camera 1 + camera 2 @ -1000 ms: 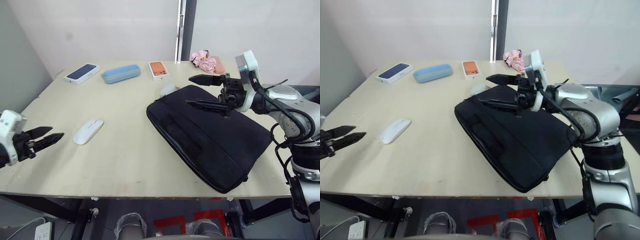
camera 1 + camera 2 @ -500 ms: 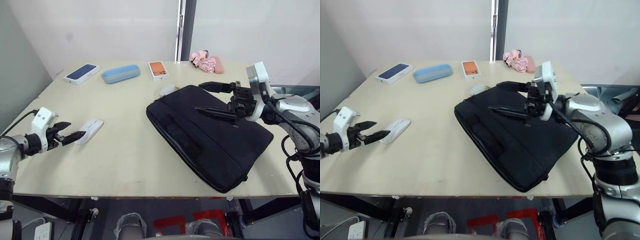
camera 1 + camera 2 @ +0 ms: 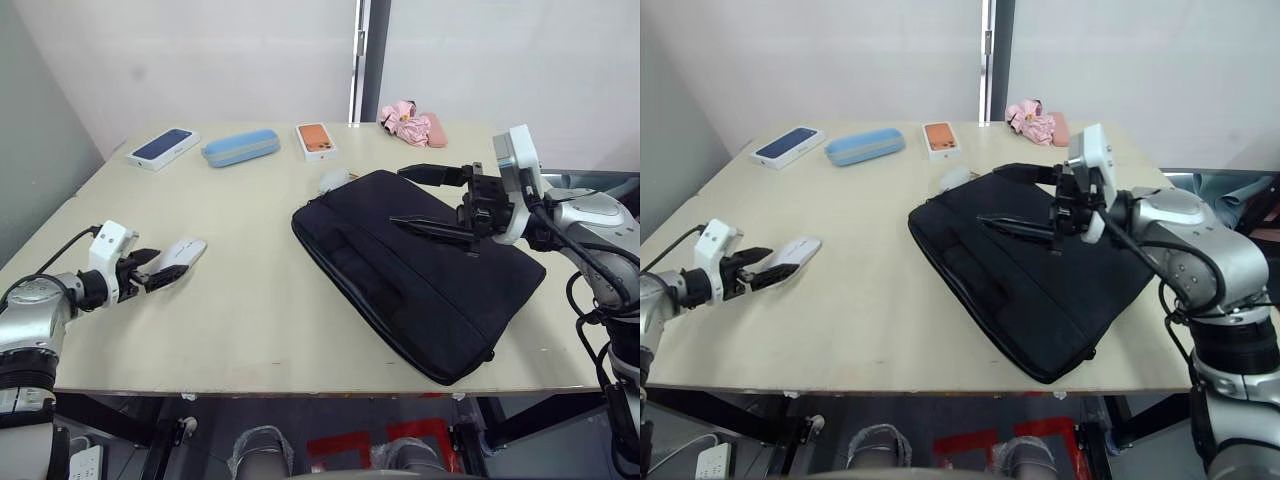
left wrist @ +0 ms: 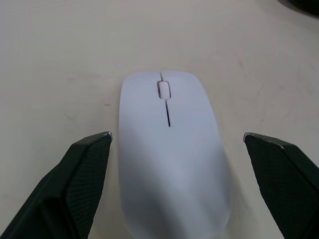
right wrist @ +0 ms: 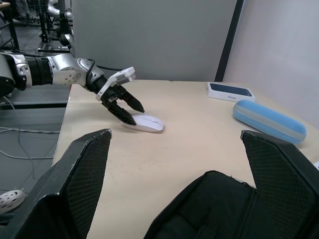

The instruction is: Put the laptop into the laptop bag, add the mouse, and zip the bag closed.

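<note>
One pale wooden table (image 3: 260, 330) is set before white walls and a dark vertical post; two mice are counted, the slim white mouse (image 3: 180, 253) near the left edge and a rounder pale mouse (image 3: 334, 180) just beside the laptop bag (image 3: 420, 280); one blue case (image 3: 241, 146), two phone boxes and a pink bundle (image 3: 408, 120) are ranged along the far edge; the left gripper (image 4: 174, 144) is spread wide either side of the mouse, nothing gripped; the right gripper (image 3: 420, 198) is held open over the bag, empty.

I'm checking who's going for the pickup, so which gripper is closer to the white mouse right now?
Left. The left gripper sits right at the mouse, open fingers on either side of it. The right gripper hovers open over the laptop bag, across the table.
</note>
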Controlling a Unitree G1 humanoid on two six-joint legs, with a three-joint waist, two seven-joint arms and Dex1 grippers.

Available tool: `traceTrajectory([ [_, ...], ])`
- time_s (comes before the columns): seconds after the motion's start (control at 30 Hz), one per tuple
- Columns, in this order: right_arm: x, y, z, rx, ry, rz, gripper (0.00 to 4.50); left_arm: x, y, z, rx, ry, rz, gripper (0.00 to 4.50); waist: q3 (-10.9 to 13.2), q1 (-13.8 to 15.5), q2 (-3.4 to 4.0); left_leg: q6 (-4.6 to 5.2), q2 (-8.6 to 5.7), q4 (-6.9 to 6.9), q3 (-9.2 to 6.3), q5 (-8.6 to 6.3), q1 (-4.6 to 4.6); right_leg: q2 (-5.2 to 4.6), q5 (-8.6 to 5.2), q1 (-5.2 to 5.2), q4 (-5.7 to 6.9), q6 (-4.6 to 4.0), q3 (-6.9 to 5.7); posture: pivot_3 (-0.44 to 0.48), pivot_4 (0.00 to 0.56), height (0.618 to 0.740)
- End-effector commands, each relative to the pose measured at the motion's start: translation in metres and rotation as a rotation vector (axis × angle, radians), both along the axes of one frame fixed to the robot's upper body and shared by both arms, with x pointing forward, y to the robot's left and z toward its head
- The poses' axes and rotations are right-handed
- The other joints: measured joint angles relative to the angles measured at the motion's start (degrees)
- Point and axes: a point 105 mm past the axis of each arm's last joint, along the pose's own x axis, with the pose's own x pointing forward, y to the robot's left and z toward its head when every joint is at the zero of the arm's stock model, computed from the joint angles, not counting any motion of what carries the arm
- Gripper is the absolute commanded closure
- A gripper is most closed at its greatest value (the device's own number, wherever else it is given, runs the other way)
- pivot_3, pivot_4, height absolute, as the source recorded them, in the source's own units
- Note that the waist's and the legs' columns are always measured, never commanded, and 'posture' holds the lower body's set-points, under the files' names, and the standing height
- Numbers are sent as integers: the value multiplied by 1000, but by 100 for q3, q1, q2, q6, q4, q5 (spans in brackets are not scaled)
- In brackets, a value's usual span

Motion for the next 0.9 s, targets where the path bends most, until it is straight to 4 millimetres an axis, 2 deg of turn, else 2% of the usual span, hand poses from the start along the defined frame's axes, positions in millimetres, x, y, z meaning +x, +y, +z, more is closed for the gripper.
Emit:
traceTrajectory([
  [0.03, -6, 1, 10, 1, -56, 3, 128, 5, -1, 8, 28, -50, -10, 46, 0, 1, 0, 0, 0, 0, 0, 0, 0, 0, 0, 0, 0, 0, 0, 0, 150, 740],
  [0.27, -6, 2, 8, -3, -50, 1, 128, 6, 0, -7, 68, -19, -7, 46, 0, 7, 0, 0, 0, 0, 0, 0, 0, -1, 0, 0, 1, 0, 0, 0, 150, 740],
  [0.43, -4, 4, 9, 1, -52, -2, 128, 8, -1, -8, 61, -22, -9, 46, 0, 6, 0, 0, 0, 0, -1, 0, 0, -1, 0, 0, 1, 0, 0, 0, 150, 740],
  [0.53, -4, 4, 8, 4, -53, -4, 128, 8, 1, -6, 60, -28, -6, 835, 0, 6, 0, 0, 0, 0, 0, 0, 0, -1, 0, 0, 1, 0, 0, 0, 150, 740],
  [0.57, -3, 4, 8, 4, -53, -9, 128, 7, 2, -4, 58, -28, -5, 874, 0, 6, 0, 0, 0, 0, 0, 0, 0, -1, 0, 0, 1, 0, 0, 0, 150, 740],
  [0.6, -3, 4, 8, 5, -53, -13, 128, 7, 3, -4, 57, -27, -5, 1529, 0, 5, 0, 0, 0, 0, 0, 0, 0, -1, 0, 0, 1, 0, 0, 0, 150, 740],
  [0.8, -2, 5, 7, 8, -39, -17, 128, 0, 3, 4, 42, -33, -29, 1621, 1, 1, 1, -1, 0, 0, 0, 0, 0, -2, 0, -1, 1, 0, 0, 0, 150, 740],
  [0.9, -2, 7, 5, -2, -38, -21, 128, -5, -3, 24, 28, -89, -81, 1621, 1, -1, 1, -1, 0, -1, 0, 0, -1, -2, 0, -2, 0, 0, 0, 0, 150, 740],
])
